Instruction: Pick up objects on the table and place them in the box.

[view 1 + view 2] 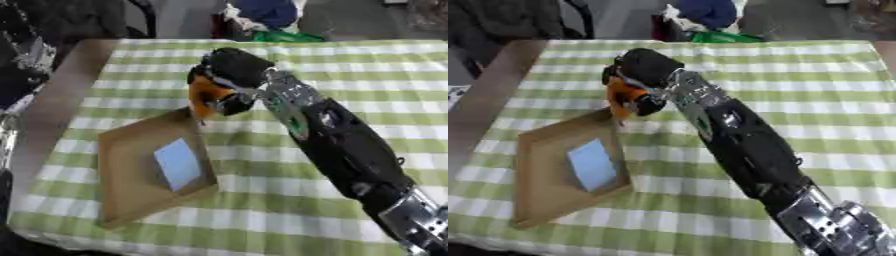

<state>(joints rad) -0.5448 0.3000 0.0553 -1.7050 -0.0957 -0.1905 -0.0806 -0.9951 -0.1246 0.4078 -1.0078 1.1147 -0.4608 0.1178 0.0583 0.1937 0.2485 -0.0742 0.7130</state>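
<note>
My right hand (234,70) reaches in from the lower right and hangs over the far corner of the brown cardboard box (122,170). Its fingers are curled round an orange object (206,98), which sits just above the box's far rim. Inside the box lies a light blue block. My left hand shows only in the left eye view, at the upper left edge.
A green and white checked cloth (350,65) covers the table. The box stands near the table's left front edge. Beyond the far edge are a blue and a green thing (278,25) and dark shapes at the left.
</note>
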